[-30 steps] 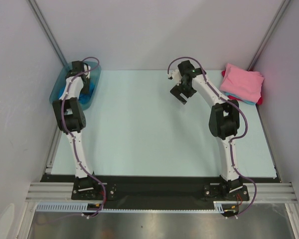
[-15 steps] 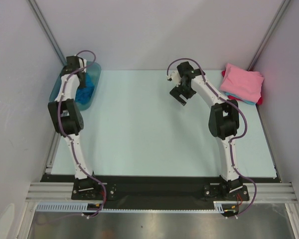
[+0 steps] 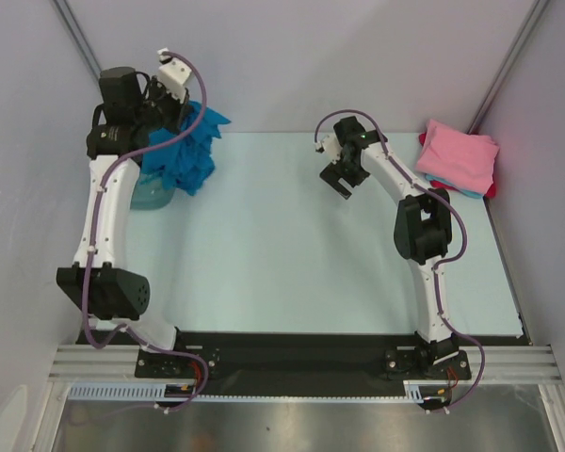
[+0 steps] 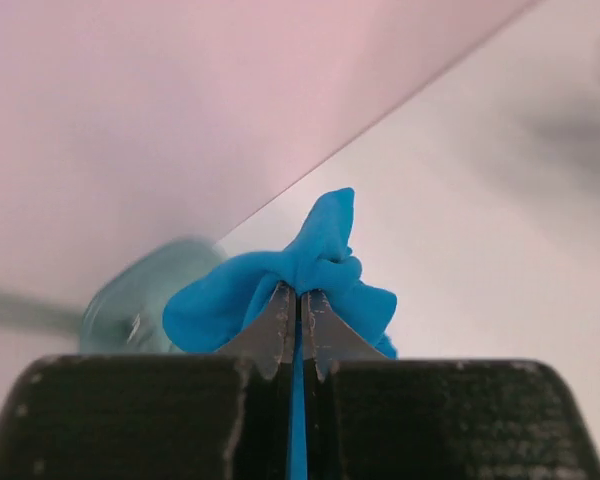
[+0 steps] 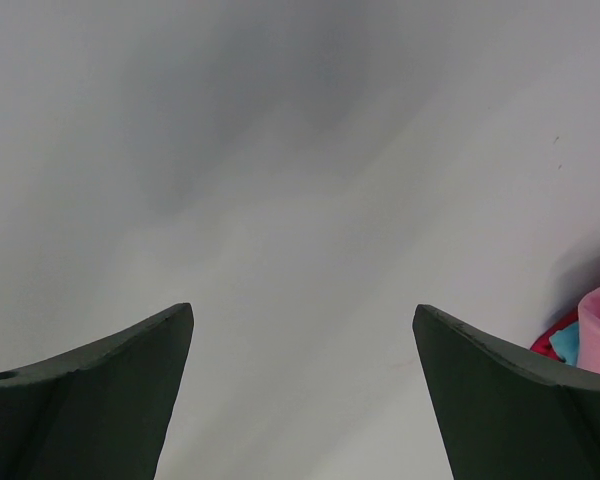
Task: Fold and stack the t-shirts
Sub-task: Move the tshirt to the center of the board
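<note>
Position of the load governs the coming move. We find the left claw point(image 4: 300, 293) pressed together on a pinch of the bright blue soft cloth t-shirt point(image 3: 185, 155). The shirt hangs bunched beneath the claw, long axis roughly vertical, above the translucent teal plastic tub point(image 3: 149, 198) and on the side of it that faces the pale counter point(image 3: 264, 254). From the overhead view we cannot tell whether the lowest folds are free of the tub's rim.

The right claw point(image 3: 342, 181) is spread wide and holds nothing. It hovers over the counter well apart from the tub, roughly between the tub and the folded pink cloth t-shirt point(image 3: 460, 155). That shirt tops a stack at the side of the counter far from the tub, with light blue and red edges showing under it.

We judge the step in hand to be carrying the blue garment off the tub to bare counter for spreading. The left arm is the nearer, being the holder; the free surface lies away from the tub, toward the right claw. The cloth hangs as a crumpled column, so we can identify no hem or sleeve.
</note>
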Controlling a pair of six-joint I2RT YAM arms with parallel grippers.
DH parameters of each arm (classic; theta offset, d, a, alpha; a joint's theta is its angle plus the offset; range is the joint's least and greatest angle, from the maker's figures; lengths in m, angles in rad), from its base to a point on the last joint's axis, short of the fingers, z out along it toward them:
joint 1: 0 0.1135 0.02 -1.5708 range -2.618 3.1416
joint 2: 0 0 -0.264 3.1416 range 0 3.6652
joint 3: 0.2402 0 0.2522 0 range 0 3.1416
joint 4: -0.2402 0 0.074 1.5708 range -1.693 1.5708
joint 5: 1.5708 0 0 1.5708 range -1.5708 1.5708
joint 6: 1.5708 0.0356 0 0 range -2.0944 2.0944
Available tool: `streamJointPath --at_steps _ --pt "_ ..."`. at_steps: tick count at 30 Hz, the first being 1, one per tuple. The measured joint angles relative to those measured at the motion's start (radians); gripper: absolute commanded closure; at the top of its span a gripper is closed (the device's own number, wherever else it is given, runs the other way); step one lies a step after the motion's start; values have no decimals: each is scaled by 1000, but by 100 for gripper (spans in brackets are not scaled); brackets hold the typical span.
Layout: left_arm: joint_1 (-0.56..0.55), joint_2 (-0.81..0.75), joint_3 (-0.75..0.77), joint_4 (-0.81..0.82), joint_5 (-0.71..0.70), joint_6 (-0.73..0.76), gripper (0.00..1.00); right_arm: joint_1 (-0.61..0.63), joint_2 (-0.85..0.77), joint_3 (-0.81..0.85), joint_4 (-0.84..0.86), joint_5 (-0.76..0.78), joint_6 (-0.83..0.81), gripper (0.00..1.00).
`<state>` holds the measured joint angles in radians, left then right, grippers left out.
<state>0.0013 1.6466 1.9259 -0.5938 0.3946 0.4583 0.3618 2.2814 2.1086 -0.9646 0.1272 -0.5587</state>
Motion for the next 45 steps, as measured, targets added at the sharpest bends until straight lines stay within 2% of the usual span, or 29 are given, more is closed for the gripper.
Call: streamJointPath --at_steps 7,10,12,17,21,22,23,24,27,34,36,41,45 --pt "-27 -51 3 -95 438 75 100 2 -2 -44 62 41 3 0" --pt "-27 -51 -11 -122 547 74 100 -7 -2 -64 96 93 13 0" --pt "-35 -55 -51 -120 551 75 99 -16 -2 -64 131 138 27 0" --pt "-87 -27 -198 -140 394 131 100 -55 -2 -64 196 206 53 0" --pt "-137 56 -236 -169 262 153 98 -77 -2 -64 221 239 63 0" --pt "-150 79 -235 -170 222 153 59 -79 -2 -64 227 247 65 0" --pt "-158 95 -233 -172 195 155 40 -79 -2 -64 230 253 67 0" --pt "-165 120 -223 -180 166 160 27 -78 -2 -64 234 258 68 0" --pt "-179 181 -181 -187 87 150 0 -71 -2 -66 238 262 69 0" --pt "-190 198 -155 -172 -97 151 0 -55 -36 -84 201 196 69 0" --pt "-192 179 -195 -103 -185 150 0 -48 -60 -92 171 141 69 0" --pt "-192 71 -409 137 -438 144 0 -19 -130 -132 82 -50 65 0" --pt "-192 65 -434 260 -644 145 0 4 -148 -132 -9 -250 41 0"
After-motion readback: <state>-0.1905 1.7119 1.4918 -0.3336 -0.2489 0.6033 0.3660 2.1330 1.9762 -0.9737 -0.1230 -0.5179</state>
